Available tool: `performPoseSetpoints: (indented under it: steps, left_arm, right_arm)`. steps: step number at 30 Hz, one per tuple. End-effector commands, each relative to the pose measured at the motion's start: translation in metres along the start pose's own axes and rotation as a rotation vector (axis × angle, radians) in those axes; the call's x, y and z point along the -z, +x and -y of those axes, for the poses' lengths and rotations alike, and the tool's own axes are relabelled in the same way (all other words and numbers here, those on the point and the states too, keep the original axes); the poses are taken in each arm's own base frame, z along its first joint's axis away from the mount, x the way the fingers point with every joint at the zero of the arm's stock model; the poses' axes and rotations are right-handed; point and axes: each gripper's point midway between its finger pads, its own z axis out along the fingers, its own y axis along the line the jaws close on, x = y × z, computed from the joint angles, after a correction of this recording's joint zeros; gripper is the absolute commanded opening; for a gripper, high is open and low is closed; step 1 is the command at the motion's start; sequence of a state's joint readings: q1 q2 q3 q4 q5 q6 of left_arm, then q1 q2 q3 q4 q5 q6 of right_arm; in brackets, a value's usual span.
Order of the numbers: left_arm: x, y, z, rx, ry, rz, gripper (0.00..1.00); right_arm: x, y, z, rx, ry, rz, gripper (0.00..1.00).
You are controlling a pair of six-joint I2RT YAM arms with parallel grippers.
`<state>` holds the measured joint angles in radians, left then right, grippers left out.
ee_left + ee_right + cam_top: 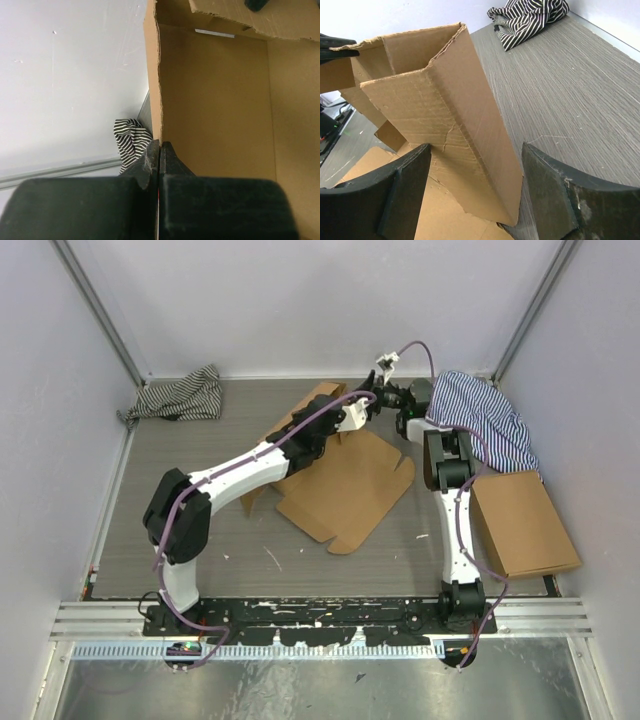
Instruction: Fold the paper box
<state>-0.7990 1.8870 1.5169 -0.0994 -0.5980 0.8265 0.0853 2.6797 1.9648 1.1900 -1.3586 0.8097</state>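
The paper box is a brown die-cut cardboard sheet in the middle of the table, with its far flaps raised. My left gripper is shut on the top edge of a raised wall; in the left wrist view its jaws pinch the thin cardboard edge. My right gripper is open just right of it. In the right wrist view the raised flap's corner stands between its spread fingers, and I cannot tell whether they touch it. The left fingertip shows at the top left, on the flap's edge.
Another closed cardboard box lies right of the right arm. A blue striped cloth lies at the back right beside that arm. A black-and-white striped cloth lies at the back left. Walls enclose the table.
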Motion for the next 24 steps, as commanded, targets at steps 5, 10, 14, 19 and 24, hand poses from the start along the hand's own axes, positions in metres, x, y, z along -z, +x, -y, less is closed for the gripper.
performPoseSetpoints:
  steps: [5, 10, 14, 19, 24]
  left_arm:
    - [-0.013, 0.008, 0.01, -0.042, 0.012, -0.064, 0.0]
    - [-0.018, 0.01, 0.014, -0.053, 0.002, -0.091, 0.0]
    - [-0.017, 0.007, 0.014, -0.058, -0.001, -0.086, 0.0]
    - [-0.015, 0.001, 0.016, -0.066, -0.001, -0.071, 0.0]
    - [-0.014, -0.002, 0.024, -0.087, 0.004, -0.065, 0.0]
  right_arm:
    - [-0.005, -0.017, -0.016, 0.108, -0.032, 0.004, 0.78]
    - [-0.006, -0.021, -0.018, 0.119, -0.023, 0.012, 0.78]
    - [-0.008, -0.021, -0.017, 0.127, -0.022, 0.011, 0.77]
    - [-0.014, -0.022, -0.019, 0.14, -0.036, 0.008, 0.74]
    - [-0.017, -0.028, -0.01, 0.142, -0.009, 0.013, 0.72]
